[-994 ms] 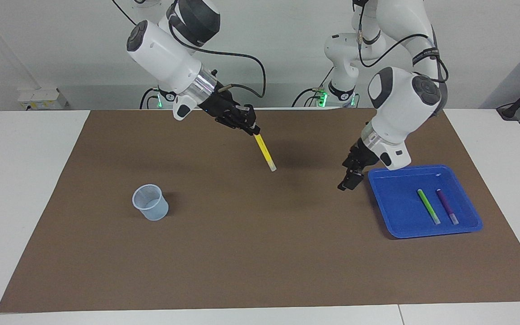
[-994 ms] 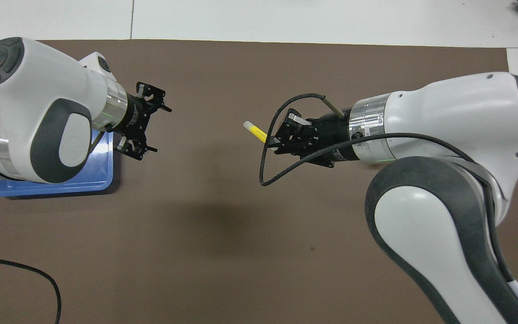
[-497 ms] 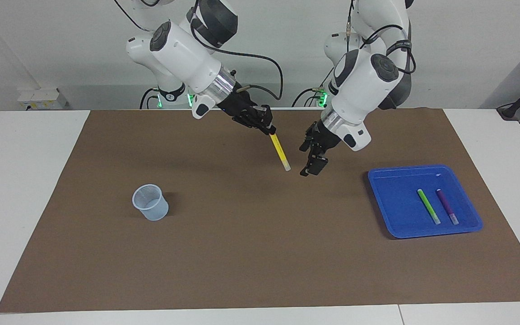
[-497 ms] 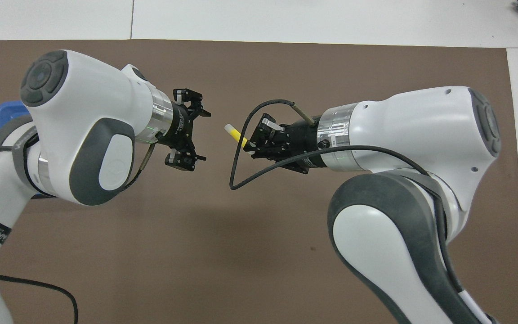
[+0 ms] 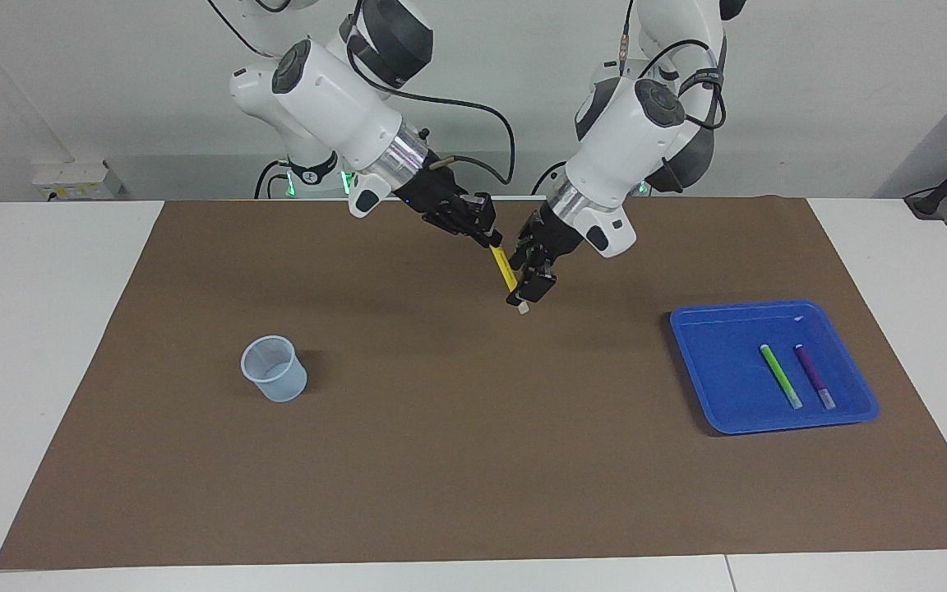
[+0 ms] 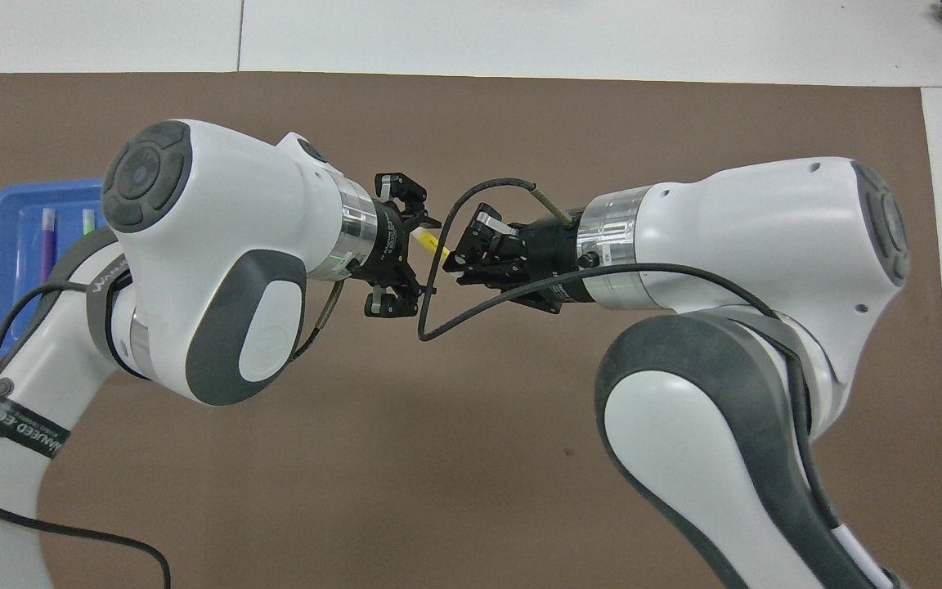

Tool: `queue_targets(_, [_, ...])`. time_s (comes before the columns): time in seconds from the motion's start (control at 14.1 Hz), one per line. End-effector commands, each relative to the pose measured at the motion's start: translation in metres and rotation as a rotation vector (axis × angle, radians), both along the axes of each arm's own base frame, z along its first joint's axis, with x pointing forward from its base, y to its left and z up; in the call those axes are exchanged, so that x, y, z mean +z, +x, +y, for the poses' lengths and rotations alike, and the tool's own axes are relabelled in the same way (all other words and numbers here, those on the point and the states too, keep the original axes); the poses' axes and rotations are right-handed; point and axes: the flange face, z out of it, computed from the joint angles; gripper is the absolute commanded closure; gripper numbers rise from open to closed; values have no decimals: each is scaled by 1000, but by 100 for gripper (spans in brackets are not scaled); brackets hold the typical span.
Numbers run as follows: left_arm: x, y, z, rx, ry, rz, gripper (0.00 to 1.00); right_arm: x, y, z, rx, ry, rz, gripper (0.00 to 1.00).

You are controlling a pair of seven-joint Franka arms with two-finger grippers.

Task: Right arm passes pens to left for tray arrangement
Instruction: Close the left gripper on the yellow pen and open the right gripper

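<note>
- Facing view: the right gripper [image 5: 490, 240] is up over the middle of the brown mat [image 5: 441, 460], about 12 o'clock from the picture's centre. It is clenched on the top end of the yellow pen [image 5: 505, 270].
- The pen hangs tilted, and its pale tip points toward 5 o'clock.
- The left gripper [image 5: 527, 296] is at the lower end of this pen, at 5 o'clock from the right gripper. It is still open and not yet grasping.
- The tray [image 5: 691, 345] lies on the mat at 4 o'clock from the centre. The green pen [image 5: 780, 376] and purple pen [image 5: 814, 376] lie in it side by side, apart from each other.
- The cup [image 5: 274, 369] stands upright at 8 o'clock, well apart from the tray.
- Overhead view: the left gripper [image 6: 418, 254] and right gripper [image 6: 459, 258] meet nose to nose, and a short piece of the yellow pen [image 6: 432, 240] shows between them.
- The tray [image 6: 5, 245] is at 9 o'clock, partly under the left arm. I see the purple pen [image 6: 47, 237] and green pen [image 6: 88, 221] in it.
</note>
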Motion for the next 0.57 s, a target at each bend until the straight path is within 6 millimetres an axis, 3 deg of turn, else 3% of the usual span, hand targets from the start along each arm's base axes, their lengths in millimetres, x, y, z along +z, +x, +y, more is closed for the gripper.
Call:
queue_targets(0.0, [7, -9, -13, 4, -21, 8, 26, -1, 1, -1, -21, 23, 5, 95])
queue_targets(0.5, [28, -9, 10, 31, -41, 33, 39, -1, 1, -1, -19, 22, 2, 95])
